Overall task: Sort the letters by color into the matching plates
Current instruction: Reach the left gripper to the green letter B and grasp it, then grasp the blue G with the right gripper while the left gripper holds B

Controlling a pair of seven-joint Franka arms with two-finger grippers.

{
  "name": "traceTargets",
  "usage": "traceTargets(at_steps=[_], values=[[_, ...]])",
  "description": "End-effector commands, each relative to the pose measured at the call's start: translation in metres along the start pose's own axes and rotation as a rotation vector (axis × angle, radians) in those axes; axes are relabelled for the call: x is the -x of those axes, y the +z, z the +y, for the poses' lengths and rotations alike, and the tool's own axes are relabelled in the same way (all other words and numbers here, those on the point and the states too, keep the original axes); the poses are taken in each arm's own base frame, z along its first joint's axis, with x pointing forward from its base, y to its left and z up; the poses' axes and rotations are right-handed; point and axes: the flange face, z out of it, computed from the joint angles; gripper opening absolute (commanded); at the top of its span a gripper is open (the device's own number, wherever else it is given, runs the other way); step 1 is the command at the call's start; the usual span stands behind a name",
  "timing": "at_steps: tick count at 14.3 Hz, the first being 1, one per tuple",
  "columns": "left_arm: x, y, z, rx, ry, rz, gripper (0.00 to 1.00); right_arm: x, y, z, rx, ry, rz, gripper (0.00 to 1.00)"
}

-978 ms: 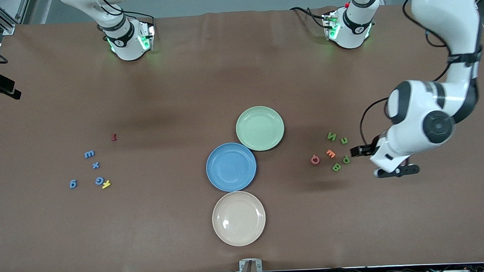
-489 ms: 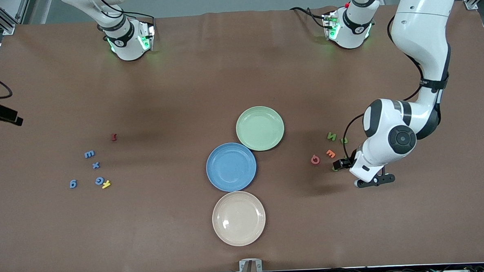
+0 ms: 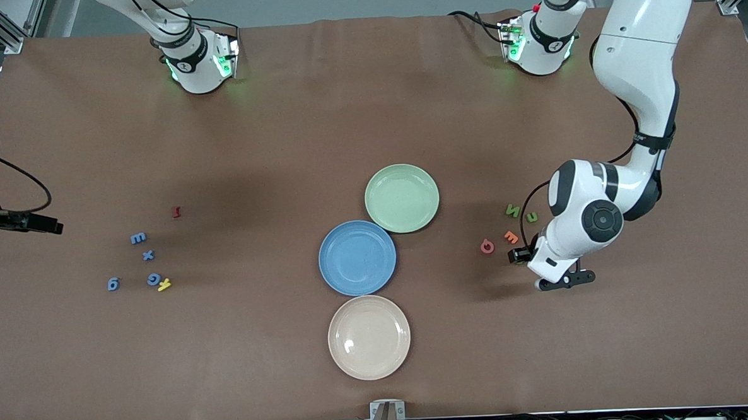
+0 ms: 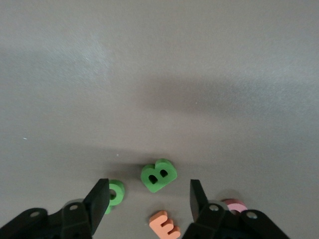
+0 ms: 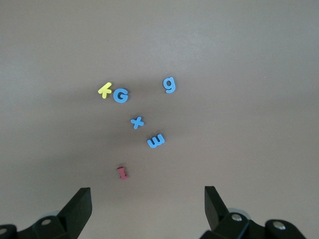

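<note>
Brown table (image 3: 295, 144), left hand (image 4: 144, 199) lower (narrowing)

left pincer (image 4: 144, 199) low, fingers parted.

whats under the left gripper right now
The left gripper, jaws apart, is over the green B, which lies flat on the table. A green letter beside it is partly covered by one finger, so it's unreadable.

Plain brown tabletop (image 3: 344, 110). Round shallow plastic plates: light green (image 3: 402, 198), blue (image 3: 357, 257), cream (image 3: 369, 337). Tiny flat foam letters: green B (image 4: 158, 175), orange E (image 4: 164, 225), blue G (image 5: 120, 94), yellow one (image 5: 104, 90), dark red one (image 5: 122, 173).
</note>
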Motion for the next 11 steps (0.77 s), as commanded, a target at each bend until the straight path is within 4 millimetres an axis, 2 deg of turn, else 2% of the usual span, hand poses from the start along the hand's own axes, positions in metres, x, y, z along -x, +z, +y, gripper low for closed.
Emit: traceTargets(at_steps=[1, 4, 5, 6, 8, 9, 11], values=[[0.001, 0.006, 0.006, 0.001, -0.019, 0.01, 0.69, -0.011, 0.019, -0.004, 0.008, -0.006, 0.002, 1.0], [0.002, 0.016, 0.007, 0.001, -0.018, 0.011, 0.64, -0.015, 0.072, -0.018, 0.008, -0.025, 0.025, 1.0], [0.003, 0.018, 0.007, 0.001, -0.018, 0.009, 0.63, -0.016, 0.084, -0.025, 0.009, -0.036, 0.053, 0.91], [0.004, 0.019, 0.008, 0.0, -0.018, 0.008, 0.62, -0.017, 0.094, -0.025, 0.011, -0.032, 0.072, 0.79], [0.004, 0.024, 0.008, -0.001, -0.023, 0.005, 0.6, -0.02, 0.127, -0.028, 0.013, -0.026, 0.086, 0.58], [0.003, 0.024, 0.008, 0.004, -0.023, 0.016, 0.59, -0.02, 0.142, -0.033, 0.009, -0.018, 0.105, 0.55], [0.003, 0.027, 0.008, 0.004, -0.023, 0.016, 0.59, -0.018, 0.164, -0.035, -0.002, -0.01, 0.124, 0.55]])
